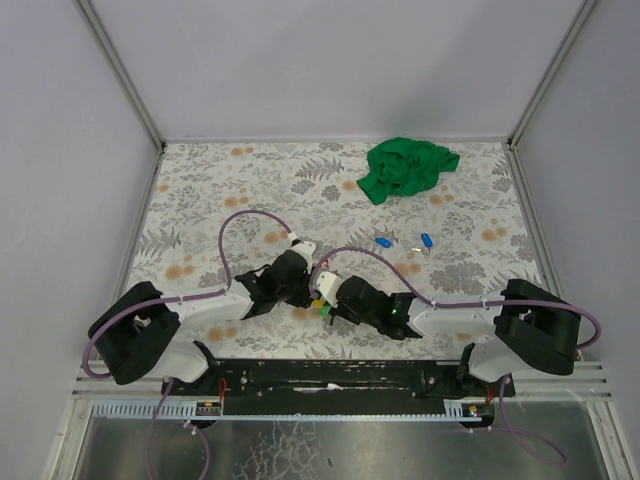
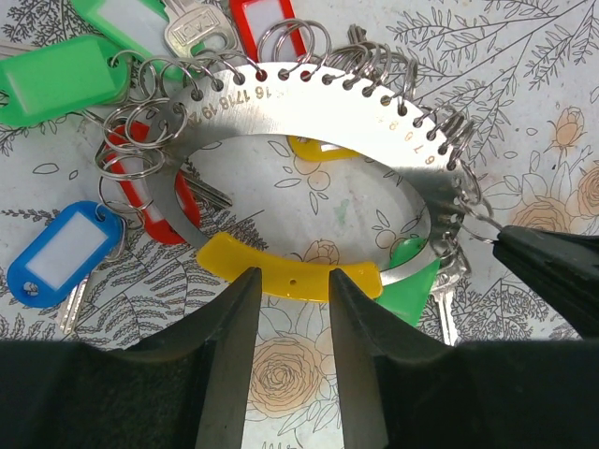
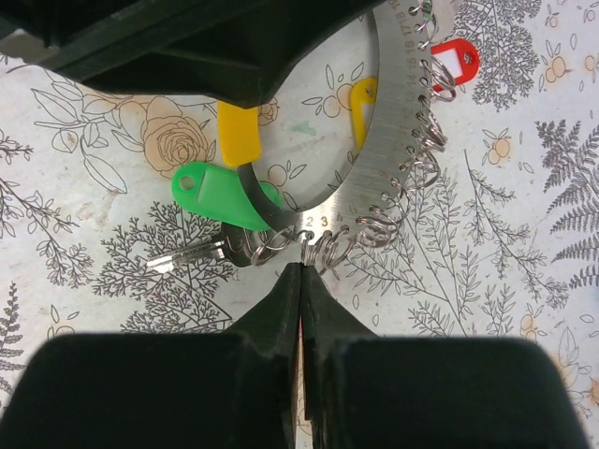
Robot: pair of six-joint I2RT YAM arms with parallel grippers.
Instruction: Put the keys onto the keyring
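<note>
The keyring is a flat numbered steel band with many small wire rings along its edge and a yellow plastic section. Keys with green, red and blue tags hang on it. My left gripper stands open, its fingertips set on the yellow section with the table showing between them. My right gripper is shut on a small wire ring near the band's low numbers, beside a green-tagged key. Two loose blue keys lie farther back.
A crumpled green cloth lies at the back right of the floral tabletop. Both arms meet over the keyring near the table's front middle, and the left gripper's body hangs just above the right gripper's view.
</note>
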